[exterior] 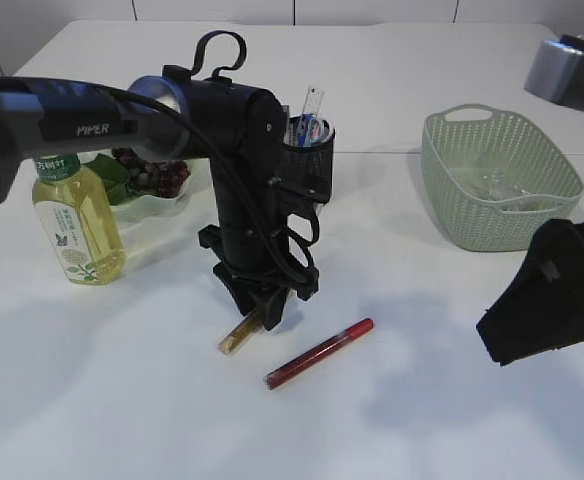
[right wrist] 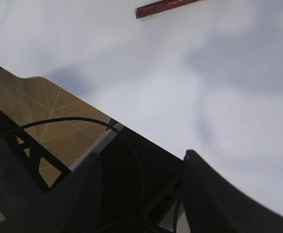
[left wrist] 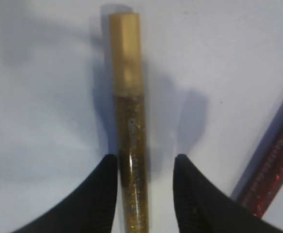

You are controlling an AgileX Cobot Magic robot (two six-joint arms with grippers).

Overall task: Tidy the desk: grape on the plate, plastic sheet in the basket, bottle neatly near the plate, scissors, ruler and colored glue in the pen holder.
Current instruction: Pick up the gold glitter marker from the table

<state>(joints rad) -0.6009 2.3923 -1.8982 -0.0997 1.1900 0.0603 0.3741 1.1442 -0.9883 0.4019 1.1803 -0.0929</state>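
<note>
A gold glitter glue tube lies on the white table. My left gripper points straight down over it, open, with the tube between the fingers and a gap on its right side. A red glitter glue tube lies just to the right. The black mesh pen holder behind the arm holds a clear ruler. Grapes sit on the white plate, with the bottle beside it. My right gripper hangs open and empty at the table's right edge.
A green basket at the back right holds a clear plastic sheet. The left arm's black body blocks part of the pen holder. In the right wrist view the table's edge and the floor below show.
</note>
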